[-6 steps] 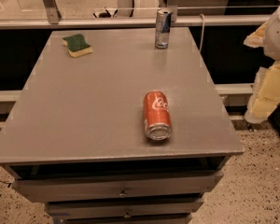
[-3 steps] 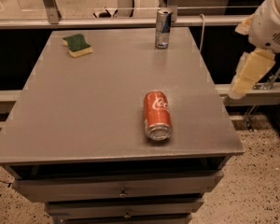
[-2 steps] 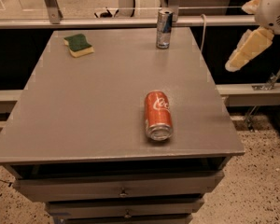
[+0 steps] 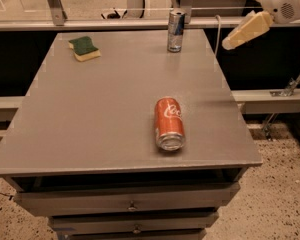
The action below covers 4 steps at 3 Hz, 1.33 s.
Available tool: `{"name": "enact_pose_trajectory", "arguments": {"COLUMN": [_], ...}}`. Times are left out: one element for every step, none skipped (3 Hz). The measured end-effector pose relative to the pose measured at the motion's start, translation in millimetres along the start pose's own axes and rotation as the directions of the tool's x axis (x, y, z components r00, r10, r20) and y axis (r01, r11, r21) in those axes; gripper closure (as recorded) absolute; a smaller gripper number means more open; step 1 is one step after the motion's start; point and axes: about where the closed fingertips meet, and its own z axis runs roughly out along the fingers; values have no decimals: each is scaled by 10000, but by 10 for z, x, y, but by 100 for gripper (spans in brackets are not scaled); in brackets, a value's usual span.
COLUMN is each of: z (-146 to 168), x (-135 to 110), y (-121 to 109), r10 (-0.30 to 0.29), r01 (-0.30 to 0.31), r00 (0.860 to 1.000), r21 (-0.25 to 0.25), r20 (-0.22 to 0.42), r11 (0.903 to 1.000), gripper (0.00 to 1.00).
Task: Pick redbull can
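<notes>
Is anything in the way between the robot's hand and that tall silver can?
In the camera view, only a thin pale cable stands between the gripper, hovering beyond the table on its right side, and the redbull can; the surface there is bare.

The gripper (image 4: 244, 30), upper right beyond the table (image 4: 90, 114), is partly cut off by the frame edge; lettering on the redbull can (image 4: 175, 31) cannot be read.

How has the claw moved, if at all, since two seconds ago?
Yes. The claw moved back and shifted left, from beside the table's right edge toward the redbull can at the far edge.
</notes>
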Motion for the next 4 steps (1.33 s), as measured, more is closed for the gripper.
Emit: {"name": "enact_pose_trajectory", "arguments": {"z": [423, 438, 649, 944], "x": [-89, -95, -90, -47], "y": [60, 75, 80, 17], "r10": [834, 901, 1139, 1600], "r01": [-751, -814, -1022, -1464], "r00": [9881, 9864, 9798, 9639], "r21": [-672, -679, -779, -780], "r20": [1296, 1374, 1642, 2128], "r11": [9949, 9944, 9917, 9861], "gripper": [0, 0, 0, 0]}}
